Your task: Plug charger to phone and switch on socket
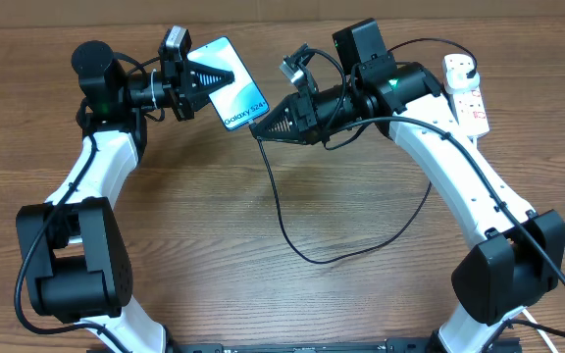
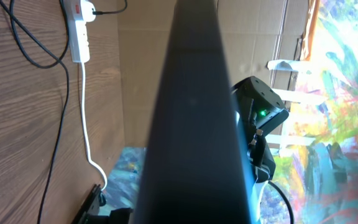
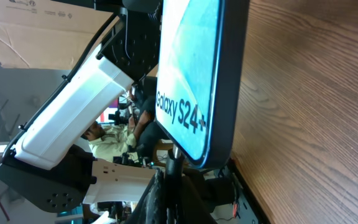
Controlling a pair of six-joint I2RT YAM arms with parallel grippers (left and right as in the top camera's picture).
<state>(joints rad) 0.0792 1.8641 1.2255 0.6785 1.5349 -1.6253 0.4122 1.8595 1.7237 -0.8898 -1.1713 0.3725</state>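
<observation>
My left gripper is shut on the phone and holds it above the table, its light blue screen with "Galaxy S24+" lettering facing up. In the left wrist view the phone's dark back fills the centre. My right gripper is shut on the connector end of the charger. In the right wrist view the charger's connector meets the short edge of the phone just above my right gripper. The black cable loops across the table to a plug in the white socket at the back right.
The socket with its thick white cord lies along a cardboard wall at the back. Both arm bases stand at the table's front edge. The cable loop lies on the wood between the arms.
</observation>
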